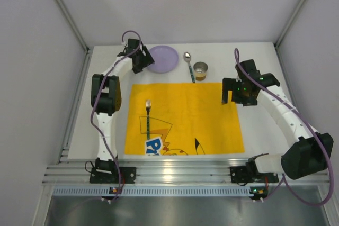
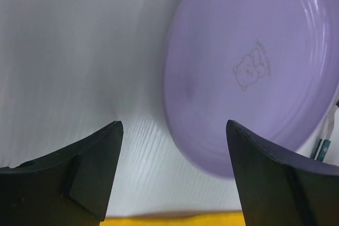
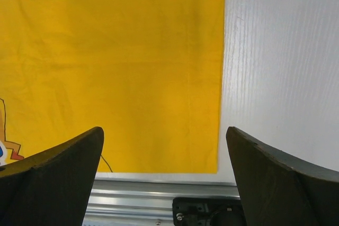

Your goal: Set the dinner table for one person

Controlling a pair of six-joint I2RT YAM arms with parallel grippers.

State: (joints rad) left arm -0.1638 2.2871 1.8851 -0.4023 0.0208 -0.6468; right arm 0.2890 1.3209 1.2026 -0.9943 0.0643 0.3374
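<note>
The dinner table (image 1: 222,51) is a white top with a yellow cartoon-printed mat (image 1: 185,117) across its middle. A fork (image 1: 148,118) lies on the mat's left part. Behind the mat are a purple plate (image 1: 163,58), a spoon (image 1: 188,65) and a small metal cup (image 1: 200,70). My left gripper (image 1: 141,65) hovers at the plate's left edge. In the left wrist view the left gripper (image 2: 174,125) is open and empty, with the plate (image 2: 254,67) ahead and to the right. My right gripper (image 1: 229,97) is open over the mat's right edge (image 3: 220,78), and the right gripper (image 3: 164,129) holds nothing.
Silver aluminium rails (image 1: 175,173) run along the near edge, with both arm bases bolted there. Grey walls close in the left, right and back. In the right wrist view, bare white tabletop (image 3: 280,67) lies right of the mat and the rail (image 3: 148,194) runs below it.
</note>
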